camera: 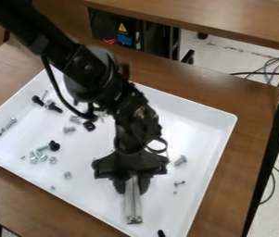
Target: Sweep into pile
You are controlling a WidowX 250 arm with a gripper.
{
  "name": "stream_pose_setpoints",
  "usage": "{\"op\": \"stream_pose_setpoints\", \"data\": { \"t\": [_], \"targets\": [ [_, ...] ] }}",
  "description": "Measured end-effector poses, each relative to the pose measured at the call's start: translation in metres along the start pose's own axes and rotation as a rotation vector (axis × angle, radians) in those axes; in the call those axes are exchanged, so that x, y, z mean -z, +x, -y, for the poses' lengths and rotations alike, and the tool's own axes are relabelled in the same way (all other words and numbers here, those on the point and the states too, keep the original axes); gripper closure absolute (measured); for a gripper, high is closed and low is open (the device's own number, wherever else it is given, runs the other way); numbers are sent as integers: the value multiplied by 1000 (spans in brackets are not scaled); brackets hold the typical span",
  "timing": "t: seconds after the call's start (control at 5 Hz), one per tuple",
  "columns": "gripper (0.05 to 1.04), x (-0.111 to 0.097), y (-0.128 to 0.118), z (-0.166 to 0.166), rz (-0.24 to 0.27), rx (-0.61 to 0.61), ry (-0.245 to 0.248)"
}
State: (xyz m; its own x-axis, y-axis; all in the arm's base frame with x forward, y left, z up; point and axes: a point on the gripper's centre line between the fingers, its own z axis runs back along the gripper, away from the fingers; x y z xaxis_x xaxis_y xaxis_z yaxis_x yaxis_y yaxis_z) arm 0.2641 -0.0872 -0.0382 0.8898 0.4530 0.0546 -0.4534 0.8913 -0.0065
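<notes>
- Progress: early, by my read. Hardware is spread across most of the white tray (194,122), no single pile.
- Done: at most a loose grouping in the tray's left half, as the camera sees it. Wouldn't call that a pile.
- Left: nearly the whole sweep. Pieces by the tray's left end and right side need bringing in; so does the 1 at its bottom corner.
- Counts, big to small:
- 1 wooden table (251,134), under the tray.
- 1 black arm (73,60), coming in over the tray from upper left.
- 1 gripper (131,184), over the tray's near part, closed on the bar, 1 finger each side.
- 1 silver metal bar (133,203), the sweeping tool: in the grip, free end pointing at the tray's near edge. Can't tell if it touches the tray floor.
- 5 black pieces, bolts mostly: 2 near the tray's far left corner, 1 black bolt (54,146) mid left, 1 black nut-like piece (89,125) nearer tray centre, 1 dark piece (161,233) at the bottom corner.
- About 12 silver bolts and nuts: 2 by the tray's left end, 2 on its right side incl. 1 silver bolt (180,160), rest left of centre. Some overlap, arm may hide more.
- 3 tiny bits at least: 2 tray left, 1 small bit (175,192) tray right.
</notes>
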Motion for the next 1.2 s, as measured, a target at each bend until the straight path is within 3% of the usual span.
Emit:
{"op": "stream_pose_setpoints", "data": {
  "t": [0.2, 0.4, 0.6, 0.8, 1.2],
  "targets": [
    [723, -27, 8, 0, 31, 151, 27],
    [723, -40, 7, 11, 79, 289, 23],
    [723, -54, 14, 47, 125, 402, -39],
    [723, -47, 3, 75, 129, 530, -42],
    [723, -15, 7, 102, 91, 608, -120]
  ]
}}
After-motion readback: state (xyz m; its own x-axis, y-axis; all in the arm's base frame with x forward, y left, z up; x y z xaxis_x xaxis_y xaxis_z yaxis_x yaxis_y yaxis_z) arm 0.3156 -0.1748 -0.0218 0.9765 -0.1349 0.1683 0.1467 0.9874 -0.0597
